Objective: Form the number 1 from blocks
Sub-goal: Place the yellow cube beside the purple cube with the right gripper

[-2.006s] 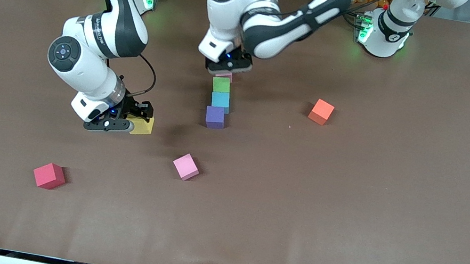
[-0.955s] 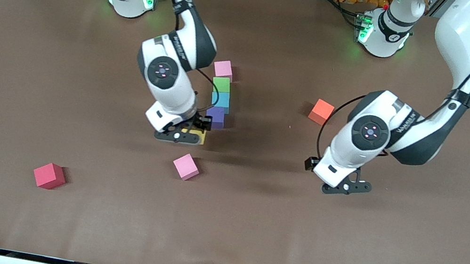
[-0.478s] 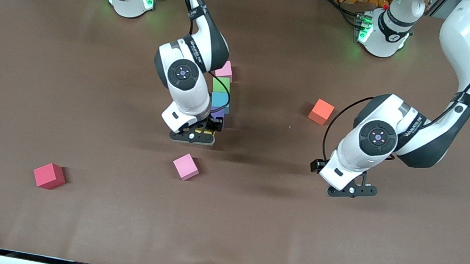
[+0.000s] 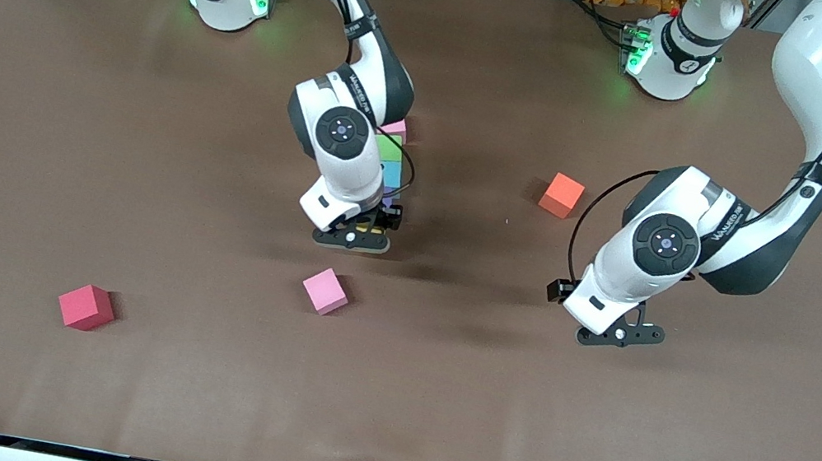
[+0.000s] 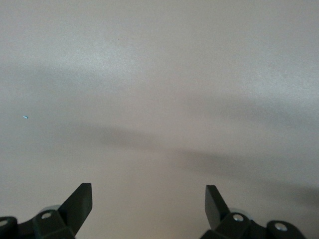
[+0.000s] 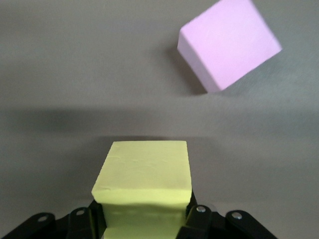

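Carrying the yellow block [image 6: 144,174], the right gripper [image 4: 353,237] has neared the purple block [image 4: 388,195].

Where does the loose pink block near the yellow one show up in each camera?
Front view: loose pink block on the table, nearer the camera than the right gripper.
Left wrist view: not in it.
Right wrist view: pink block past the held yellow block.
Shared landmark: right gripper.
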Robot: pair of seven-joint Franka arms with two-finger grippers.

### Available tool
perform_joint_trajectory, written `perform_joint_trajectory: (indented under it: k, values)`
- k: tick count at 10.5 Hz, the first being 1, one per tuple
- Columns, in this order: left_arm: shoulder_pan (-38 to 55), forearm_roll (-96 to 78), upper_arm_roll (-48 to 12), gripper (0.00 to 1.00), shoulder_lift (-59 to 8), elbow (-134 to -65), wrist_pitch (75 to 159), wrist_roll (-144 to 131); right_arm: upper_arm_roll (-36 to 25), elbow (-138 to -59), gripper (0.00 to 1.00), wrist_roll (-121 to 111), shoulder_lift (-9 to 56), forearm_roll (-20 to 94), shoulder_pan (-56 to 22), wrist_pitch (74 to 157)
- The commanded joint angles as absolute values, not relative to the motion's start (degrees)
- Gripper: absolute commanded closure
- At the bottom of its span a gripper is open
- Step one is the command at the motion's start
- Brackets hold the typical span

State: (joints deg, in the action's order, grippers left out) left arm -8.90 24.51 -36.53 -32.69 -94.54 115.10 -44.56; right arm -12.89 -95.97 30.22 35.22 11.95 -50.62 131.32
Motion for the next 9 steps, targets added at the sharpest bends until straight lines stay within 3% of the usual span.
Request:
perform_joint_trajectory:
  k: [1,5,7,8,9]
  values:
    - [-9.5,23.8,-37.0,0.00,-31.7,-95.1,114.2,-43.4,-13.6,-97.0,0.66,31.2,35.7,11.9,-51.8,130.8]
    - [-9.5,23.9,-37.0,0.00,-31.7,-95.1,113.0,-43.2,-13.2,-97.0,0.65,30.8,35.9,13.2,-52.3,129.7]
    - [-9.5,23.8,-37.0,0.00,-31.7,-95.1,113.0,-43.2,-12.5,-97.0,0.58,30.8,36.3,13.2,-52.4,129.7]
    - [-9.5,23.8,-37.0,0.00,-31.7,-95.1,113.0,-43.2,-12.5,-97.0,0.15,31.2,36.3,13.2,-52.6,129.7]
    - [-9.5,23.8,-37.0,0.00,-31.7,-95.1,113.0,-43.2,-12.6,-97.0,0.00,31.2,36.3,13.1,-52.6,129.2]
